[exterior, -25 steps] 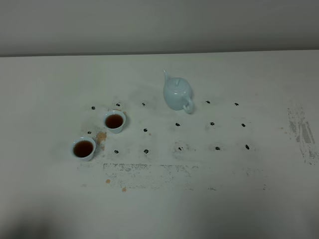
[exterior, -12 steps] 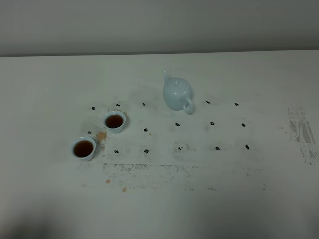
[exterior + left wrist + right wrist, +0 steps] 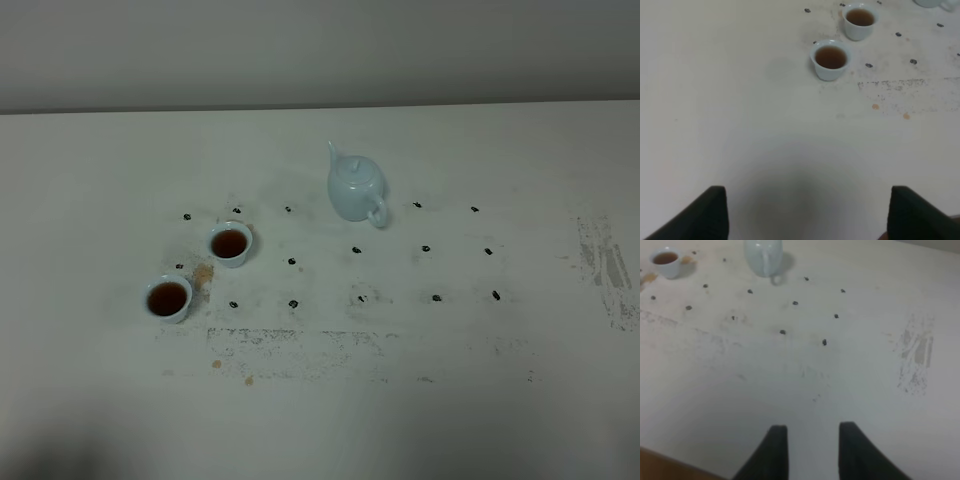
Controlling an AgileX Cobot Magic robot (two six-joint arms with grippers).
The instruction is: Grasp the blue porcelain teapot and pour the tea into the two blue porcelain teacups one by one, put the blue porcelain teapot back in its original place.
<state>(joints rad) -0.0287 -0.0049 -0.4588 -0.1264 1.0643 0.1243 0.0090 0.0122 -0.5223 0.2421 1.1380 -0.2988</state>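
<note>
While the high camera shows neither of my grippers, each wrist view shows its own: my left gripper has its fingers spread wide and holds nothing, and my right gripper has its fingers parted with nothing between them, both well short of the crockery. Upright on the white table stands the blue porcelain teapot. Both teacups hold reddish-brown tea; only the left wrist view shows them close.
</note>
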